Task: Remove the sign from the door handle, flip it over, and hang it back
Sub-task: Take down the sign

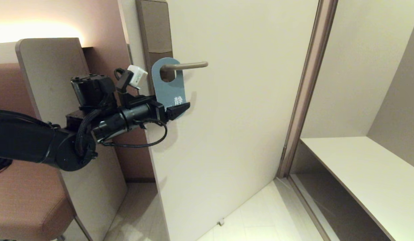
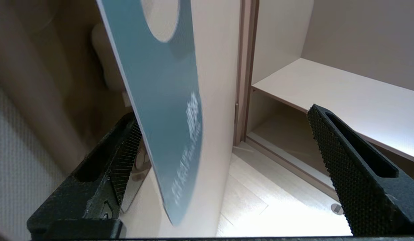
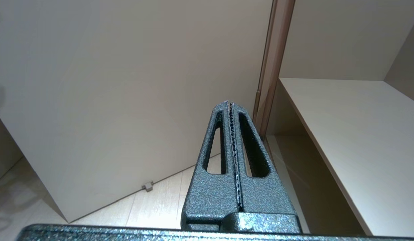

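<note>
The sign hangs on the door handle, with the handle poking through its big round hole. Its blue side faces out into the room, and white writing shows near the bottom. The left gripper is up at the bottom end of the sign with its two fingers spread wide apart. The sign's bottom edge sits in the gap between them. One finger looks very close to the back of the sign, maybe touching it, and the other is well apart from the blue side. So the gripper is not pinching the sign yet. The right gripper is pressed together and holds nothing; it points at the white door, low down near the floor. I think the job is only just starting. The sign is not off the handle yet. It must be grabbed, lifted off, turned to its other side, and hung back on.
</note>
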Robot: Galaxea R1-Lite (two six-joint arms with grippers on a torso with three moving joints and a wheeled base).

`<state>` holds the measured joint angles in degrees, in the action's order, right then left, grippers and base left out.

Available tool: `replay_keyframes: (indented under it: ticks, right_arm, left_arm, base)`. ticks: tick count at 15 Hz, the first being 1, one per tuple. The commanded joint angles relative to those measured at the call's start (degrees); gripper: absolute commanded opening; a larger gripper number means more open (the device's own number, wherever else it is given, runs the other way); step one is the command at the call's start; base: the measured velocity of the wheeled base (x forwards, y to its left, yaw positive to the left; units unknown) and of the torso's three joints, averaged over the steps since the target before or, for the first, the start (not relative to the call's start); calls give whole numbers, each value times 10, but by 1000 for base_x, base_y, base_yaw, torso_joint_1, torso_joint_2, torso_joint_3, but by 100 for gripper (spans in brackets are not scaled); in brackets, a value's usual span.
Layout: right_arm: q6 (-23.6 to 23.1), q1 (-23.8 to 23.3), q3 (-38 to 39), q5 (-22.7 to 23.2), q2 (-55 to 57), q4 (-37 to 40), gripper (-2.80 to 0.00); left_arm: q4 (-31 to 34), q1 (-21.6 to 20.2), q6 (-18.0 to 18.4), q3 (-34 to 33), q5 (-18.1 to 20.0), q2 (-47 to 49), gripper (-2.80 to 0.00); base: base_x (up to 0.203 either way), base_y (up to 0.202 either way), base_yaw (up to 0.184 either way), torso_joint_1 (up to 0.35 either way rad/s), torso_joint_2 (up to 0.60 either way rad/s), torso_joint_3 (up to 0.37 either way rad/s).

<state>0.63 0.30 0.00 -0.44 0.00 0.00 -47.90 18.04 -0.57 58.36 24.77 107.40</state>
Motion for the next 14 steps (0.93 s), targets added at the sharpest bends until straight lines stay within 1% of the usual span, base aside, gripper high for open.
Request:
replay_keyframes:
  ticks: [1,11,14]
  right_arm:
    - [0,0,0,0,0,0,-280]
    - [0,0,0,0,0,0,-280]
    - [0,0,0,0,0,0,-280]
  left_arm:
    - [-3,1,0,12,1,14,0]
    - [-4,1,-2,42,2,48,0]
    - [-4,1,0,41,2,52,0]
  base:
    - [0,0,0,0,0,0]
    - [0,0,0,0,0,0]
    - [0,0,0,0,0,0]
